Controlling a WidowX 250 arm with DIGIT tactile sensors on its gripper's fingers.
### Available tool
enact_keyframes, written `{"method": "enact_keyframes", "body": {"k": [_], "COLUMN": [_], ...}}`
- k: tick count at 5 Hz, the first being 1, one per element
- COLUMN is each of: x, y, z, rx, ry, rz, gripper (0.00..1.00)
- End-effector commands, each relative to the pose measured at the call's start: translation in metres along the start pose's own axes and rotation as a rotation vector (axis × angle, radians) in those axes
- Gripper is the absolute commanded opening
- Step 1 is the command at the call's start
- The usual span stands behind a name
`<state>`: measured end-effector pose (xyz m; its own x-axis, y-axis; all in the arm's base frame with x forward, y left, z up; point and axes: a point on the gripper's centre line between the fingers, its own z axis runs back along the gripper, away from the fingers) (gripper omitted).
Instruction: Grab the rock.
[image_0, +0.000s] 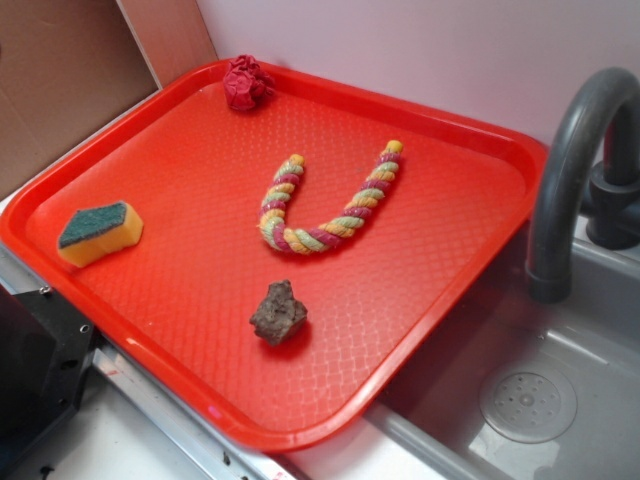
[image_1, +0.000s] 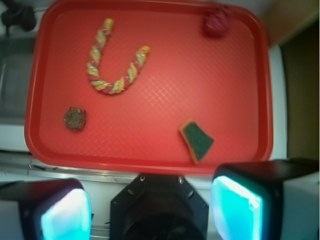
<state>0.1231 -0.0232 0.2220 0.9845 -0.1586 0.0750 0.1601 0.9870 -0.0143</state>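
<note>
A red tray (image_0: 455, 265) lies on a pale desk (image_0: 120, 440) beside a grey sink (image_0: 560, 390), against a light wall. In the wrist view, the end effector (image_1: 150, 207) sits at the bottom edge of the frame, off the tray's near rim; its two pads (image_1: 67, 212) stand wide apart and nothing is between them. The rock (image_1: 75, 118), a dark brown pitted lump, lies on the tray in the lower left of that view, above the left pad and well apart from it. The yellow sponge with a green top (image_1: 196, 140) lies nearer, just above the right pad. A striped rope (image_1: 112, 65) curves in a U higher up, and a wrinkly dark red ball (image_1: 216, 22) rests in the upper right corner. A grey faucet (image_0: 580, 160) arches over the sink.
</note>
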Motion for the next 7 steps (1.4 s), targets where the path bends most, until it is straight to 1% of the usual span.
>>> {"method": "enact_keyframes", "body": {"k": [1,2,3,4,5,6,7], "x": [0.032,0.04,0.046,0.053,0.057,0.056,0.053], "y": [-0.021,-0.045,-0.062,-0.082,-0.101,-0.111,-0.114], "z": [-0.023,-0.043,-0.061,-0.085,-0.117,-0.139,-0.158], "rx": [-0.046,-0.111,-0.125,-0.098,-0.05,-0.028,-0.031], "ry": [0.02,0.041,0.067,0.105,0.146,0.194,0.225], "rz": [-0.506,-0.751,-0.952,-0.968,-0.985,-0.986,-0.97], "gripper": [1.0,1.0,1.0,1.0,1.0,1.0,1.0]}}
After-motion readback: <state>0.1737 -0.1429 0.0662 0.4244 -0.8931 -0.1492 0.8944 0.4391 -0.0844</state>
